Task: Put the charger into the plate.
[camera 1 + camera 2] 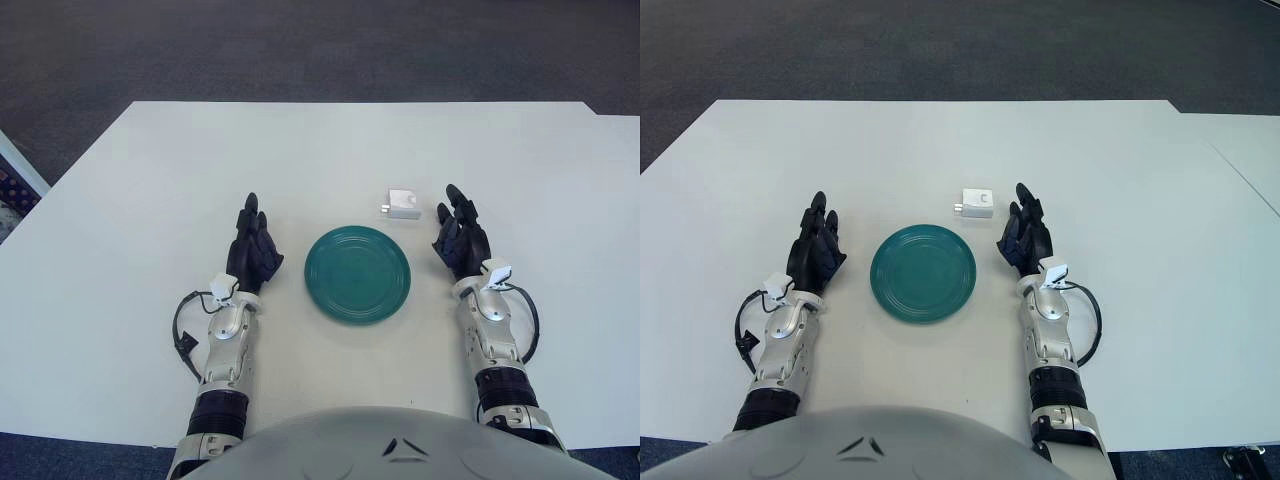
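- Raised above the white table [120, 200], the left hand [254, 250] is held flat with its dark fingers [250, 215] stretched forward and close together, holding nothing.
- The right hand [460, 240] is held above the table the same way, fingers extended and relaxed, nothing in its grip.
- The teal plate [357, 273] sits between the two hands, just inside each of them, nearer the right hand's wrist level than its fingertips; it has nothing on it.
- The charger [402, 204], a small white block with its prongs pointing toward the left side, lies on the table just to the inner side of the right hand's fingertips, near them but not touching.
- Relative to the left hand, the charger is well across, beyond the plate's far rim, and clear of the plate.
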Controlling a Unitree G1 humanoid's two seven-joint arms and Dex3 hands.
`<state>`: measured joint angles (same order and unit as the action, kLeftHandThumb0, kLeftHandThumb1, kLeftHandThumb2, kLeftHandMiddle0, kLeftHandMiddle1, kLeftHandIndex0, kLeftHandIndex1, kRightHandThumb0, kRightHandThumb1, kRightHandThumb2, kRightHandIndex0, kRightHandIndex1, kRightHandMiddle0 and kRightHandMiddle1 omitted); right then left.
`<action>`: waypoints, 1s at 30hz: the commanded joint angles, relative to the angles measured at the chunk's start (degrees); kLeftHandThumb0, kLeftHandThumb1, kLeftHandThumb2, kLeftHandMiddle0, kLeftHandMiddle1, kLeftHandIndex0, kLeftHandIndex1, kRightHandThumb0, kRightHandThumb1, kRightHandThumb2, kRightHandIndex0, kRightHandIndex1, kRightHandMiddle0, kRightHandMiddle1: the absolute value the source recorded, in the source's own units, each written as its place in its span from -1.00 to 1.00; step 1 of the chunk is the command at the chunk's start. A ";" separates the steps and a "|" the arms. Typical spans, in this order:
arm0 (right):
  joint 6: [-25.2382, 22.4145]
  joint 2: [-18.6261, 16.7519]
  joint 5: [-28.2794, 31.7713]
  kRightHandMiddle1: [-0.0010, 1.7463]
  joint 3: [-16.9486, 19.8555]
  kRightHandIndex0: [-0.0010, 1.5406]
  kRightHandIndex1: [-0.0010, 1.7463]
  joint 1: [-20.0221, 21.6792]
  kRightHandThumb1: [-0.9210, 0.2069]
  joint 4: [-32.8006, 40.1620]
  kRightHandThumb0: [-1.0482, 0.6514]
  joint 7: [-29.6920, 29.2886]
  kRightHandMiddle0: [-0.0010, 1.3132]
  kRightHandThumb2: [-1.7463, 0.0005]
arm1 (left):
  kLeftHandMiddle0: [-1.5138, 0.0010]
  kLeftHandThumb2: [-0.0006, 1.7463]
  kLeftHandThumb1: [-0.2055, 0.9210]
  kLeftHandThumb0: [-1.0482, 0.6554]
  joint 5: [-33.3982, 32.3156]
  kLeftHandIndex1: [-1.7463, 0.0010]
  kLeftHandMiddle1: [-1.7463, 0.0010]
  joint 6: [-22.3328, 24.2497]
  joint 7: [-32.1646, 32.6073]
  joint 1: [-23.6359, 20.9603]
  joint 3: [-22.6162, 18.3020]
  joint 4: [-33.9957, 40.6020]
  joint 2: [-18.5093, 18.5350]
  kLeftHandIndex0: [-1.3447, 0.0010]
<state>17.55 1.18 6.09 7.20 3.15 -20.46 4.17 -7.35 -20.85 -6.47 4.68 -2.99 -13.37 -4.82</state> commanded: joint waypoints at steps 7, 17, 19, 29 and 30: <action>-2.29 0.00 0.74 -0.67 1.12 -0.88 -1.00 -1.29 -1.00 -2.54 -0.64 -0.50 -1.00 -0.07 | 1.00 0.05 1.00 -1.00 0.65 0.92 1.00 2.18 0.74 1.34 0.65 -1.38 -0.16 1.00; -2.24 0.20 0.43 -0.64 1.49 -0.87 -0.99 -0.90 -1.00 -2.91 -0.65 -1.05 -1.00 -0.06 | 1.00 0.03 1.00 -1.00 -0.05 0.92 1.00 1.67 0.62 1.01 0.45 -1.90 -0.32 1.00; -2.22 0.42 0.44 -0.65 1.64 -0.87 -0.99 -0.73 -1.00 -3.07 -0.66 -1.05 -1.00 -0.06 | 1.00 0.03 1.00 -1.00 0.00 0.92 1.00 1.70 0.77 1.01 0.49 -1.98 -0.42 1.00; -7.57 7.29 3.37 -0.66 6.71 -0.87 -0.99 9.38 -1.00 -6.37 -0.65 -0.02 -1.00 -0.05 | 1.00 0.02 1.00 -1.00 0.58 0.92 1.00 0.93 0.81 0.55 0.65 -2.83 -0.34 1.00; -7.81 8.52 3.44 -0.66 7.47 -0.87 -0.99 11.29 -1.00 -7.05 -0.66 -0.44 -1.00 -0.04 | 1.00 0.02 1.00 -1.00 0.61 0.92 1.00 1.05 0.95 0.46 0.64 -2.84 -0.36 1.00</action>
<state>12.61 5.35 8.12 11.43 9.91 -24.86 4.39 -7.23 -21.49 -6.27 4.44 -2.38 -13.97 -5.07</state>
